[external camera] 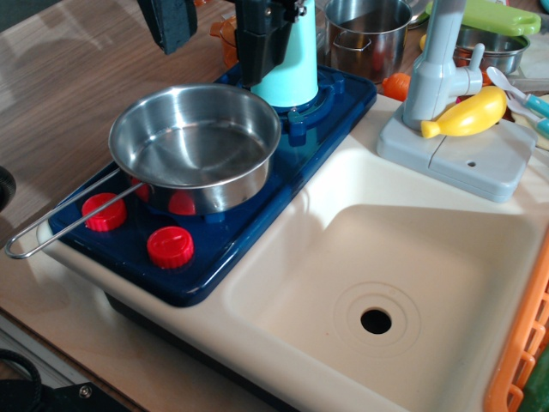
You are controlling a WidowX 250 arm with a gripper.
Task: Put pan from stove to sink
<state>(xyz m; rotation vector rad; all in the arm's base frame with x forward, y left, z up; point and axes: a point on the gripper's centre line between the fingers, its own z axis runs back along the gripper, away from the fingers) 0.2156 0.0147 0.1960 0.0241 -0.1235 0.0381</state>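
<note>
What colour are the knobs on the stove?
Red: the knobs on the dark blue stove show clearly in the observation image.

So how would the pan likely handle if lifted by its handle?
The pan looks like thin polished steel, so probably stiff, fairly light and slippery. Its wire handle is long and sticks out past the stove, so gripping there would likely let the bowl sag or swing. It looks empty, so nothing to spill.

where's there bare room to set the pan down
The sink basin is bare around its drain, bordered by the stove and faucet. The stove is crowded: pan in front, teal cup behind. Pots crowd behind the faucet.
</note>
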